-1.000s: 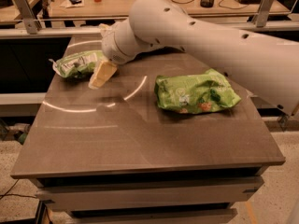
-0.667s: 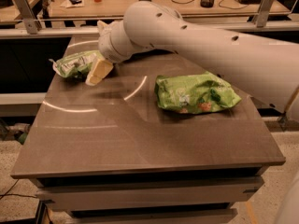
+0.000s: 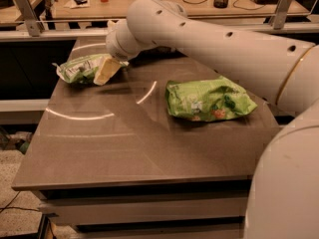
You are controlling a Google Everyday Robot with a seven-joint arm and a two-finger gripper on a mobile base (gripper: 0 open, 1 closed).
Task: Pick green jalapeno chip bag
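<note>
The gripper (image 3: pixel 106 70) is hiding the right end of the green jalapeno chip bag (image 3: pixel 78 69), perhaps touching it.

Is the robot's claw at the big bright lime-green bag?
No, the gripper is at the small dull-green crinkled chip bag, well apart from the bright lime-green bag.

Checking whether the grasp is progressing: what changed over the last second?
The gripper and its arm edged slightly leftward in the picture, toward the jalapeno bag, and the gripper now sits at that bag's edge. Nothing was visibly taken hold of or let go. The jalapeno bag and the lime bag stayed put on the table.
</note>
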